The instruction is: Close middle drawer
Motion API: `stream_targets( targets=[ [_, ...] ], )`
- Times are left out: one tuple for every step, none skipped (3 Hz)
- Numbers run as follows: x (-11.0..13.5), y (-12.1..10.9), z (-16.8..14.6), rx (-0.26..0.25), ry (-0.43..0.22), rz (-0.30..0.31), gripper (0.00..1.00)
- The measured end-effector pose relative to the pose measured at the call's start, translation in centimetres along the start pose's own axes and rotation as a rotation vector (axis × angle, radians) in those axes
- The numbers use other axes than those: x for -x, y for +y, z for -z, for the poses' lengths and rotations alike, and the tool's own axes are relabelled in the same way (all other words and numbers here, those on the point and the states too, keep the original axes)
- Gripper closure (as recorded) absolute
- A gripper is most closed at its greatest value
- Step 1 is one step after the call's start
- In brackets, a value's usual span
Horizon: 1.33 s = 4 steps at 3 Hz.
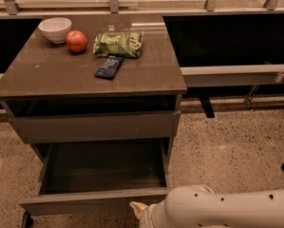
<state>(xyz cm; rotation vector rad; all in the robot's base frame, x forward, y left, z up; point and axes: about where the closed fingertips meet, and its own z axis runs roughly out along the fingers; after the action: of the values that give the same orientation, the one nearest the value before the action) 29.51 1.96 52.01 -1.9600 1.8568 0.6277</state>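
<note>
Camera view: at the bottom edge the gripper [140,213], on the white arm [227,208], sits just beside the front panel of the middle drawer [94,201]; whether it is open or closed, I cannot tell. The drawer stands pulled far out, showing only its dark floor. Farther back, the bench [46,75] carries 1 dark packet [108,66], 1 green chip bag [118,43], 1 red apple [76,41] and 1 white bowl [55,29].

mid drawer [84,202]: pulled far out, dark inside, flat front panel low in view.
gripper [140,212]: btm edge, just in front of the panel, right of ctr; mostly cut off, contact w/ panel can't tell.
arm [227,208]: white, enters from btm right.
top drawer [94,126]: above, front set further back.
cabinet top [51,75]: white bowl [55,29] back left, red apple [76,41] just beside it, green chip bag [118,43] right of apple, dark packet [108,66] nearer front.
floor [227,151]: speckled.
</note>
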Motion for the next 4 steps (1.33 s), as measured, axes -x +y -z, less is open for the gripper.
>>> stream_targets(
  targets=[
    [-2.5, -1.0, -3.3, -0.093, -0.082, 0.027, 0.00],
    [-2.4, -2.3, -4.2, -0.152, -0.122, 0.022, 0.00],
    [-2.6, -2.6, -4.3, -0.155, -0.092, 0.031, 0.00],
    [-3.7, -3.8, -5.1, -0.182, -0.070, 0.038, 0.16]
  ],
)
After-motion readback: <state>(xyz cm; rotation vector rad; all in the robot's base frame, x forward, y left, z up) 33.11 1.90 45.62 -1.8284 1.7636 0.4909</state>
